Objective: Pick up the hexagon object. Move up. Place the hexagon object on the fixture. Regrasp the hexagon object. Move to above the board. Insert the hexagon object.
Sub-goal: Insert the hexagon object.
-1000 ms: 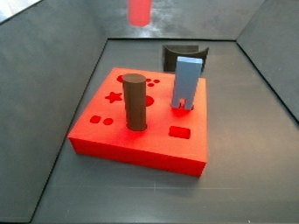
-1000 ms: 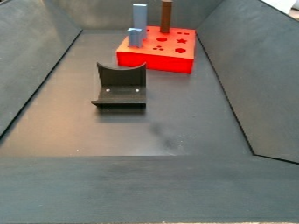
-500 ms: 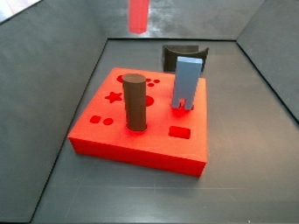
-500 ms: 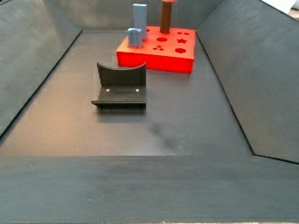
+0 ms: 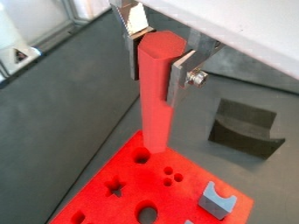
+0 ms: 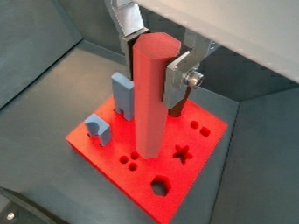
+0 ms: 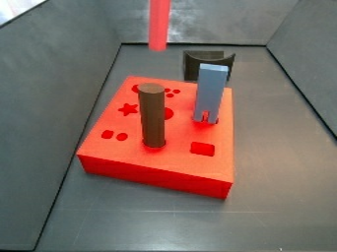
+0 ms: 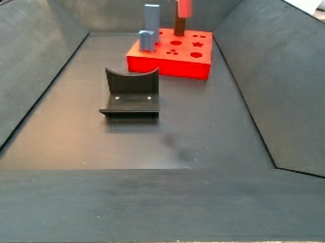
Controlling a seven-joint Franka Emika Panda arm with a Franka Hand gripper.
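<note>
Above the board [image 6: 146, 157], clear of its top, the end effector [image 6: 152, 61] pinches the upright hexagon object [image 6: 149, 101] between its plates; the fixture [image 5: 247, 127] stands just beyond the board's edge.

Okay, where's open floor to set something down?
Bare floor lies in front of the fixture, toward the near wall. Crowded: the board, under the gripper holding the hexagon object upright.

End effector [image 6: 156, 61] holds hexagon object [image 6: 149, 105] above board [image 6: 117, 153].
</note>
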